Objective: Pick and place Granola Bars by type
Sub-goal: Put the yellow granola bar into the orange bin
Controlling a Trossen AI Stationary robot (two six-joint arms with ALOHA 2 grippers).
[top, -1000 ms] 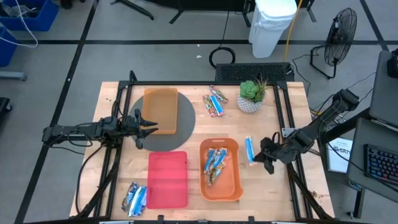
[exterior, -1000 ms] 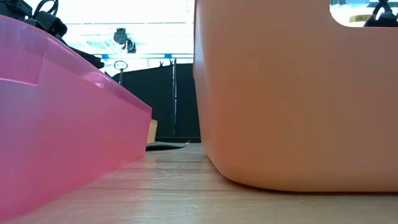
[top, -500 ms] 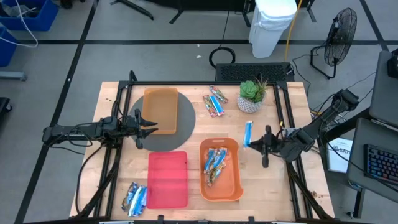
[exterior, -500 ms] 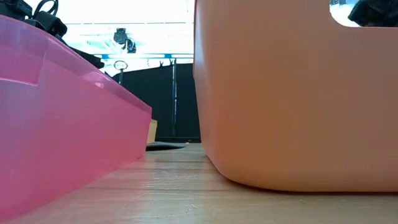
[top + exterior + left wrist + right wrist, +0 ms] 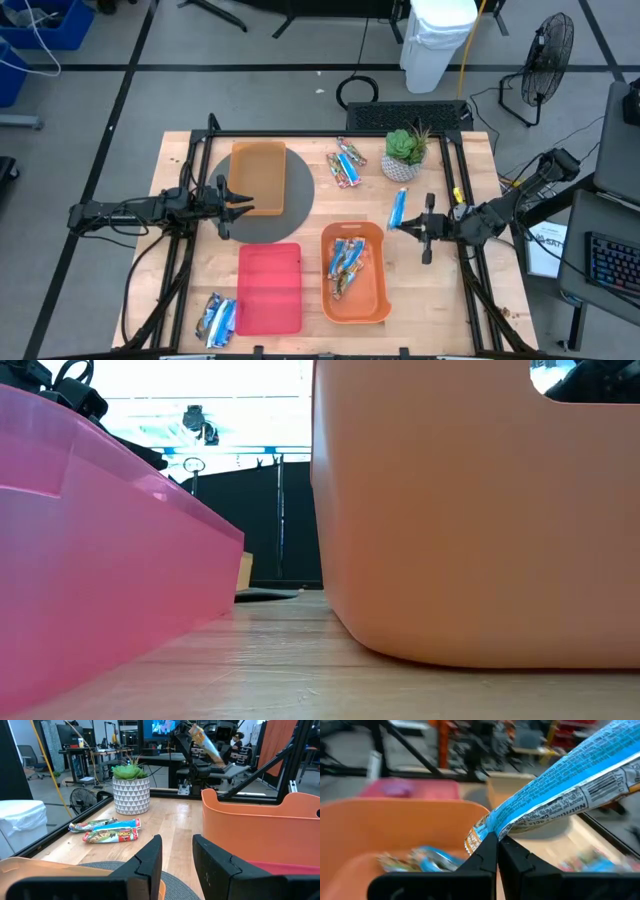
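Beside the near orange tray (image 5: 377, 300), on its right, the right gripper (image 5: 407, 224) hangs above the table with its fingers pinched shut on one end of a blue bar (image 5: 399, 208); the wrist view shows the bar (image 5: 560, 802) held only by its crimped tip, the rest sticking out free. That thin hold is the likely trouble: the slick foil could slip or swing, and the bar might drop on the wood or catch the tray wall rather than land inside. This tray already holds several blue bars (image 5: 345, 263). The red tray (image 5: 268, 290) next to it looks empty, as does the far orange tray (image 5: 258, 176) sitting on a grey mat (image 5: 297, 200). Loose bars wait in two spots: a small heap (image 5: 346, 166) near a potted plant (image 5: 405, 153), and another heap (image 5: 216, 318) at the near left corner. The left gripper (image 5: 236, 196) waits over the mat beside the far tray, fingers apart and holding nothing.
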